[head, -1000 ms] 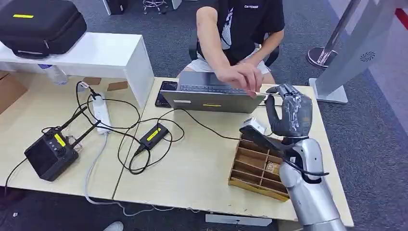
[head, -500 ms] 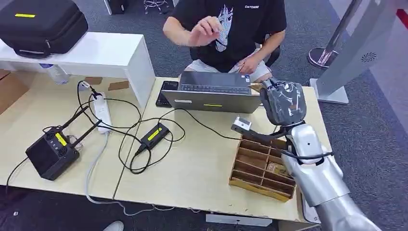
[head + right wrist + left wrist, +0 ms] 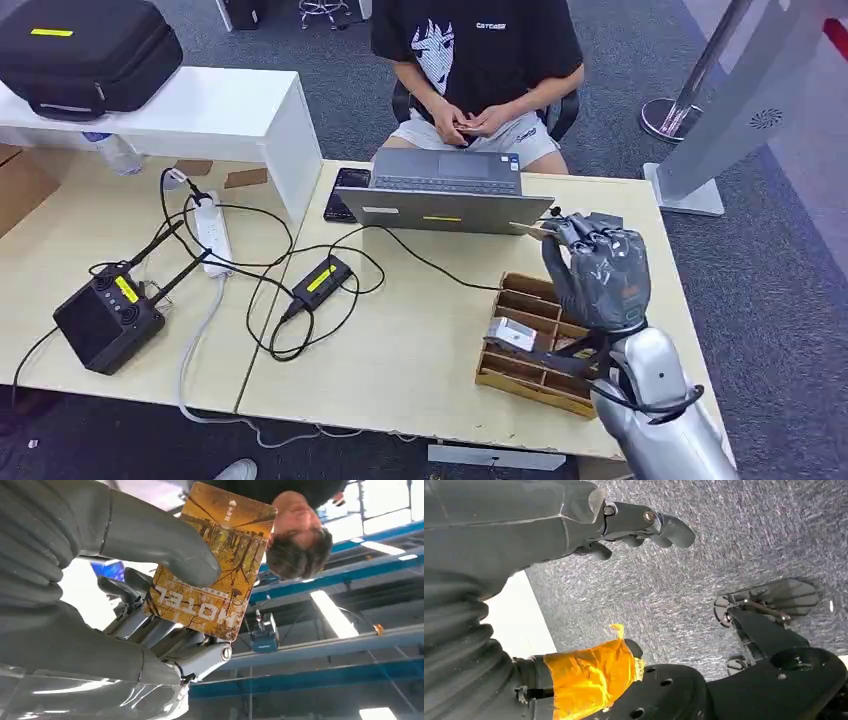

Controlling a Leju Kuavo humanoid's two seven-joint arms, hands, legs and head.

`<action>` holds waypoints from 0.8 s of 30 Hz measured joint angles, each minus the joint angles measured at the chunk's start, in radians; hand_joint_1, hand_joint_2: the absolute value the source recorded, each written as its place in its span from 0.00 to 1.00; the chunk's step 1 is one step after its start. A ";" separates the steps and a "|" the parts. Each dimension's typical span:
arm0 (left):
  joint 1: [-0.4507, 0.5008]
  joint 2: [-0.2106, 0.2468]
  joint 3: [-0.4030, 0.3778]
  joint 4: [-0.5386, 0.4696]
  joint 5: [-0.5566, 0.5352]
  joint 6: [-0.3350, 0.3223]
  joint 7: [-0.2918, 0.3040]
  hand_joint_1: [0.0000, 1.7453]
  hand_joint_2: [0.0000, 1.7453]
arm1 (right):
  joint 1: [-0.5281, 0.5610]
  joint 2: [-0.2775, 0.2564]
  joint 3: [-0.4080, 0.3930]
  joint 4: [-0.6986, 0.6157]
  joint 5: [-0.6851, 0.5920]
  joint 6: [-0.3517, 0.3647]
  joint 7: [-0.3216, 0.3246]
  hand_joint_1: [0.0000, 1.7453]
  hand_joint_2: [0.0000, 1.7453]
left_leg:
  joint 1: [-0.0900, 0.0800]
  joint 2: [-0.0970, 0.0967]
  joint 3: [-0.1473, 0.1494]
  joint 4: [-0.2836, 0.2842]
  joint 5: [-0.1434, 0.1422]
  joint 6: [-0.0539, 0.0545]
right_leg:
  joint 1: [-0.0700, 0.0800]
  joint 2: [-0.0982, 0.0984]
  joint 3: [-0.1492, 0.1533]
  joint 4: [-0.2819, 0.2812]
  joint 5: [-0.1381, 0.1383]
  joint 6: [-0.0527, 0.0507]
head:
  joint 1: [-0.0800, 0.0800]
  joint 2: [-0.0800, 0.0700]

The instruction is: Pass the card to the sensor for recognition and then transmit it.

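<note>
My right hand (image 3: 598, 270) is raised over the right end of the table, above the far edge of a wooden divided box (image 3: 530, 350). It pinches an orange-brown hotel card (image 3: 215, 560) between the thumb and the fingers. From the head view the card (image 3: 535, 230) is a thin edge sticking out toward the laptop. My left hand (image 3: 644, 525) hangs over grey carpet with its fingers apart from the orange-taped thumb and nothing in it.
A grey laptop (image 3: 445, 200) stands open at the table's far edge, a black phone (image 3: 347, 192) beside it. A person (image 3: 480, 60) sits behind it, hands in lap. A small black device with a yellow label (image 3: 320, 278), cables, a power strip (image 3: 211, 233) and a black radio box (image 3: 105, 320) lie to the left.
A second ago the person reached over the laptop to my right hand; that arm has withdrawn to the lap. My right hand has drawn back toward me, holding the card.
</note>
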 joint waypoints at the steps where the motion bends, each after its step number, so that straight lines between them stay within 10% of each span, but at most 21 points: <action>1: 0.000 0.000 0.005 0.000 0.003 0.000 0.000 0.00 1.00 | 0.027 0.006 -0.012 -0.024 -0.012 0.000 -0.014 1.00 1.00 | 0.000 0.000 0.000 0.000 0.000 0.000 | 0.000 0.000 0.000 0.000 0.000 0.000 | 0.000 0.000; 17: 0.003 -0.002 0.086 0.000 0.042 0.025 0.000 0.00 1.00 | 0.437 0.061 -0.290 -0.298 -0.182 -0.002 -0.068 1.00 1.00 | 0.000 0.001 -0.001 0.000 -0.001 0.001 | 0.000 0.001 -0.003 -0.001 0.000 0.001 | 0.000 0.000; 24: 0.012 -0.005 0.156 0.000 0.068 0.046 0.000 0.00 1.00 | 0.665 0.080 -0.529 -0.404 -0.374 0.140 0.017 1.00 1.00 | -0.001 -0.005 -0.004 0.000 -0.002 0.003 | -0.001 -0.005 -0.001 -0.001 -0.003 0.003 | 0.000 0.000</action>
